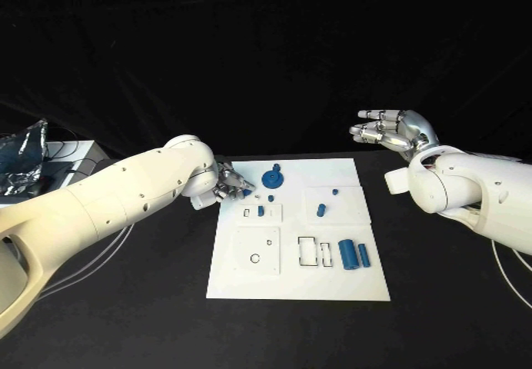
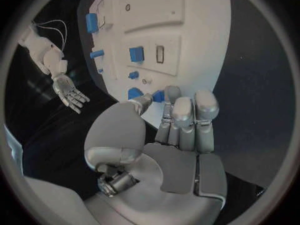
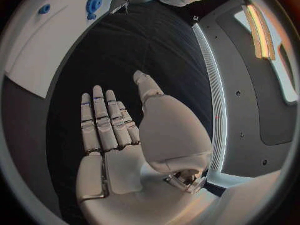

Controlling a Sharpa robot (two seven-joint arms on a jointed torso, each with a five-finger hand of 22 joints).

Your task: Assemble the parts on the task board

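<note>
Fingertips (image 2: 173, 92) of left hand (image 1: 230, 184) over hard-to-see blue part (image 2: 159, 95).

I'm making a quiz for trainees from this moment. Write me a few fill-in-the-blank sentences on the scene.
1. The white task board lies on a ____ table.
2. The round blue gear-like part sits nearer the robot's ____ hand.
3. The silver right hand, raised off the table, holds ____.

Missing words: black; left; nothing

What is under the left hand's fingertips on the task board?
The left hand reaches over the task board's edge. In the left wrist view, small blue parts lie just beyond the fingertips. Whether they touch a part is hidden by the fingers.
</note>
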